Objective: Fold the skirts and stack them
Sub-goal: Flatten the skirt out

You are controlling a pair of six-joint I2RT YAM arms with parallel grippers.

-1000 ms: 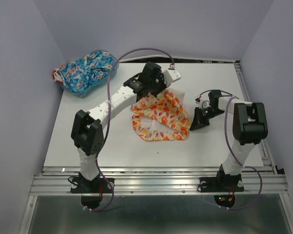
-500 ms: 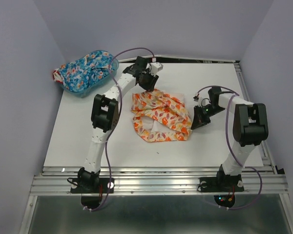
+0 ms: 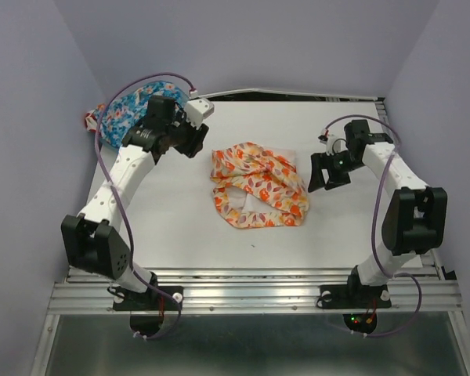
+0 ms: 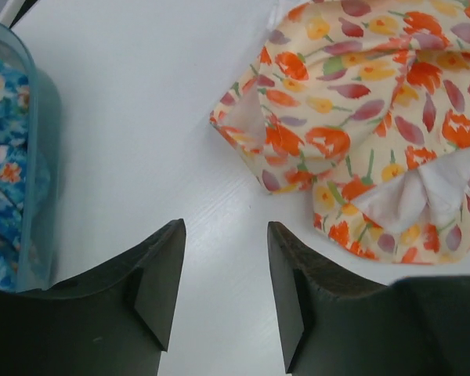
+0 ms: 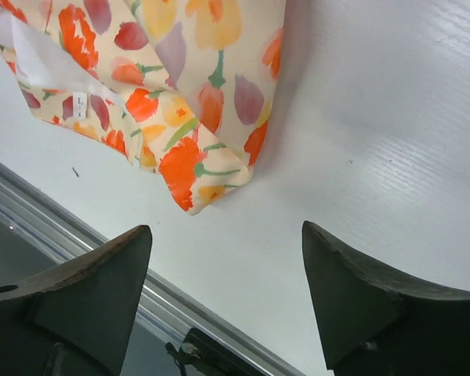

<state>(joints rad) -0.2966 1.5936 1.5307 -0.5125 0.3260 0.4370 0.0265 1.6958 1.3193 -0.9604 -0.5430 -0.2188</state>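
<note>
The left gripper (image 4: 225, 235) is spread and holds nothing. Its wrist camera shows bare white tabletop (image 4: 141, 102) in the gap between the two dark fingers. From overhead that gap cannot be made out; there the left gripper (image 3: 194, 145) hangs just left of the far-left corner of the cream-yellow skirt (image 3: 254, 184), apart from it.

Left of the fingers in the wrist view stands the translucent wall of the blue basket (image 4: 37, 157), with the blue skirt (image 4: 0, 157) showing inside it. Overhead, the blue skirt (image 3: 125, 106) sits at the far left corner, partly hidden behind the left arm.

The right gripper (image 5: 225, 231) is spread wide and also holds nothing. A corner of the cream-yellow skirt (image 5: 196, 94) lies on the tabletop ahead of the gap, and a small tag (image 5: 78, 102) shows beside its white lining. This view also takes in the metal rail (image 5: 47, 219) at the tabletop's edge.

Only the overhead camera shows the whole cream-yellow skirt. It is rumpled and loosely doubled over at mid-tabletop, with the right gripper (image 3: 323, 174) just right of it, not touching.
</note>
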